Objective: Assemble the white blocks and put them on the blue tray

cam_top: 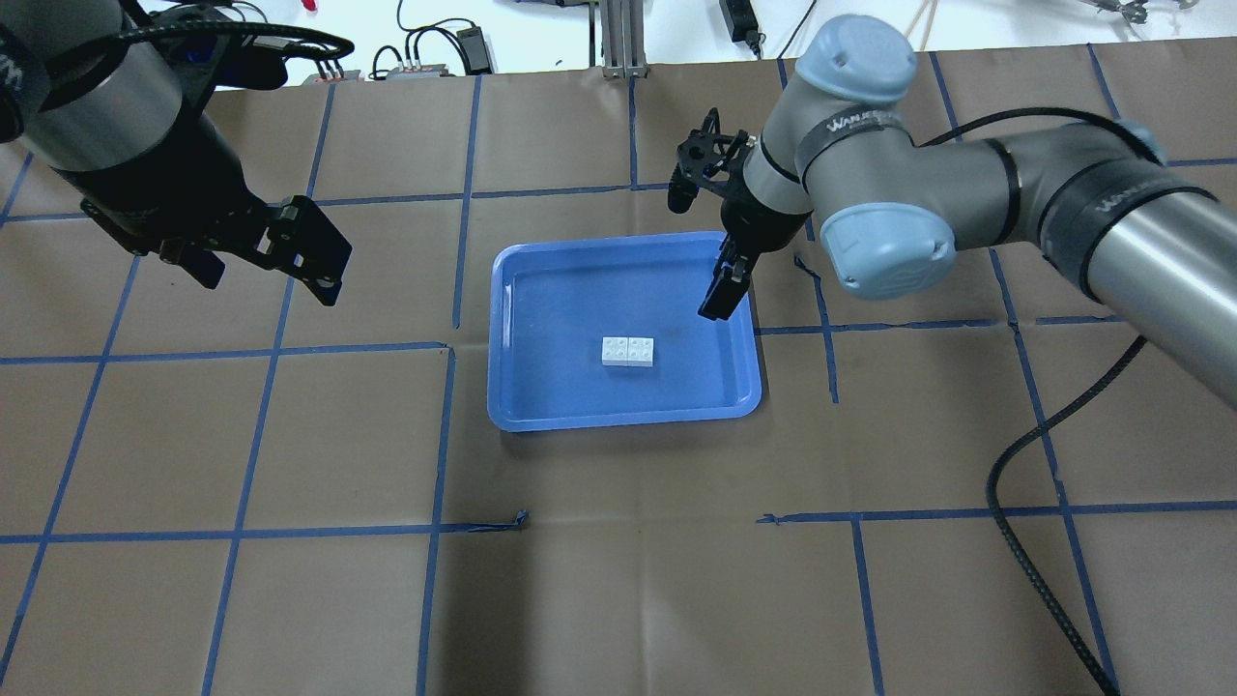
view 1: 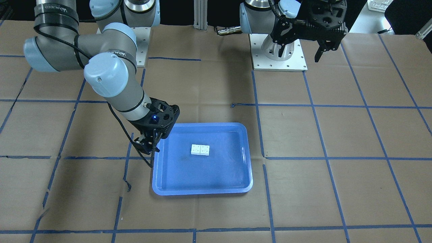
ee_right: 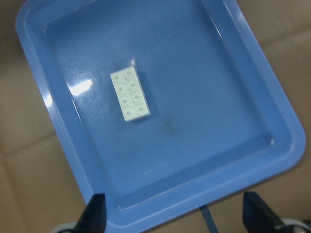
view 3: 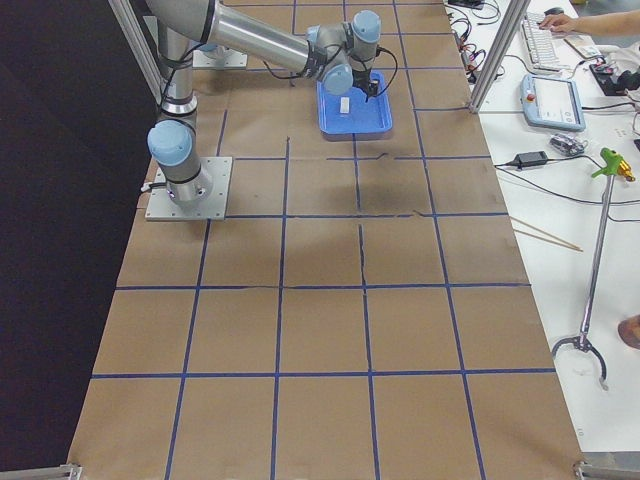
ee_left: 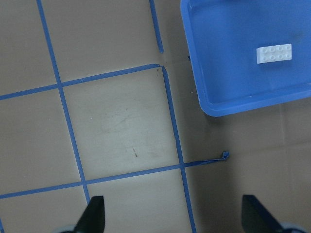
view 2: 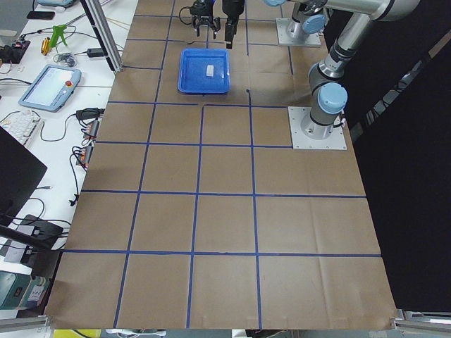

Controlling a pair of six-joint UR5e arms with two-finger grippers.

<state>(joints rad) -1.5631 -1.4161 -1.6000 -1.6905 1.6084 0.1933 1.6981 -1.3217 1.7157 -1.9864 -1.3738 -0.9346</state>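
Observation:
The two white blocks (view 1: pixel 200 150) are joined side by side, studs up, lying flat in the middle of the blue tray (view 1: pixel 202 192). They also show in the overhead view (cam_top: pixel 627 351) and in both wrist views (ee_left: pixel 274 53) (ee_right: pixel 129 93). My right gripper (cam_top: pixel 698 249) is open and empty, hanging over the tray's rim on my right side, apart from the blocks. Its fingertips (ee_right: pixel 95 213) frame the tray (ee_right: pixel 209 97) from above. My left gripper (cam_top: pixel 271 275) is open and empty, raised well to the left of the tray (cam_top: pixel 618 421).
The table is covered in brown paper with a blue tape grid. The arm base plates (view 1: pixel 280 57) stand at the robot's side of the table. The right arm's black cable (cam_top: pixel 1024 522) trails over the table. A loose tape end (cam_top: pixel 517 522) lies in front of the tray.

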